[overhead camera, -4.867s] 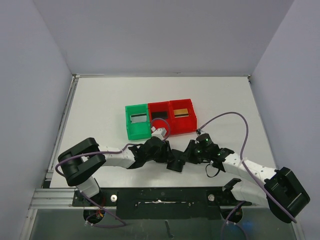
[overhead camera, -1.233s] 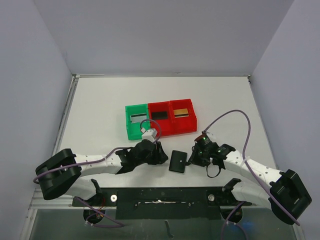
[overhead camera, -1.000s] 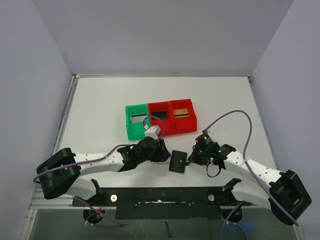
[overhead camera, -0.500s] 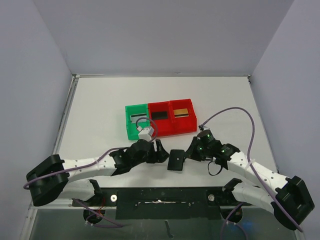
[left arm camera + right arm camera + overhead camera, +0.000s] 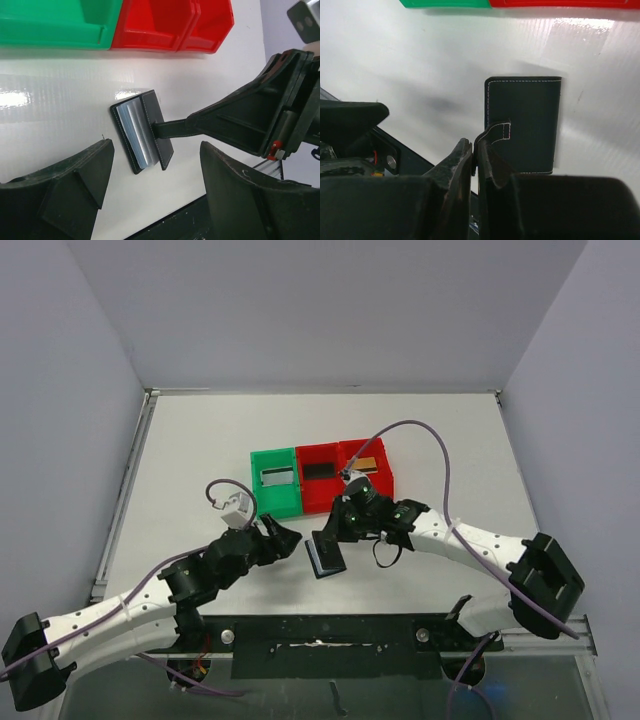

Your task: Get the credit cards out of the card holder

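My right pincer point(image 5: 479, 148) is pressed together on the strap point(image 5: 499, 131), pinching just that tab. The holder point(image 5: 325, 554) is near the front of the bins, low over the bench point(image 5: 200, 455), tilted. I can't tell if it's actually resting. It's partly open, and the left wrist cam shows a strip of grey-blue pocket. My left pincer point(image 5: 283, 539) is spread wide just beside it, not touching. Grey card point(image 5: 277, 477) is in the green bin point(image 5: 262, 504), black card point(image 5: 319, 470) in the middle red bin point(image 5: 318, 502), gold card point(image 5: 364, 464) in the right red bin point(image 5: 385, 485).
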Robot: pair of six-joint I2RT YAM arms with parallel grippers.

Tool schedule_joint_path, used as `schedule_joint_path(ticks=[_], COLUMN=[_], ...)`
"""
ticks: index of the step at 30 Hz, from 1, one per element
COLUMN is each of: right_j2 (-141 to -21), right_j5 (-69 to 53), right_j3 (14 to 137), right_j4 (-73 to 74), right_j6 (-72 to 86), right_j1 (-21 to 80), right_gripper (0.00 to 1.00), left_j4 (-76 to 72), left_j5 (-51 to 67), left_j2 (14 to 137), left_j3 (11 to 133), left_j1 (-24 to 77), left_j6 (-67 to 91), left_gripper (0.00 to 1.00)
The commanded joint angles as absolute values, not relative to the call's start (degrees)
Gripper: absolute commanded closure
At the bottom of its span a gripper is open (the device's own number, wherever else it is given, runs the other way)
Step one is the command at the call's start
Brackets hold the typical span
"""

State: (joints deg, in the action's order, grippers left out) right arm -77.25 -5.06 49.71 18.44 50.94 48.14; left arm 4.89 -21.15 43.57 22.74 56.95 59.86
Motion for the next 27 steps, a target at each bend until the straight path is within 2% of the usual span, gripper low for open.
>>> schedule_joint_path(ticks=[1, 7, 16, 27], right_j2=[-78.1, -72.7, -61.1, -62.1], right_j5=[-5.0, -3.5, -11.5, -7.9], right_j3=[52.0, 47.4, 27.6, 26.4], right_j4=[14.6, 14.8, 9.1, 11.0], right_j6=[51.4, 53.5, 52.7, 54.0], right_j1=[49.6, 45.9, 31.9, 30.0], right_gripper=[1.00, 1.00, 1.00, 1.00], left_j4=[10.7, 7.8, -0.4, -8.3], left_j5=[-24.7, -22.3, -16.7, -8.4], left_j2=[40.6, 43.2, 53.1, 69.6], left_j3=[22.7, 22.9, 27.5, 33.9], left_j1=[56.4, 56.3, 56.3, 56.4], left_j6=[61.4, 60.8, 57.5, 55.8], left_gripper=[0.31, 0.31, 0.32, 0.36])
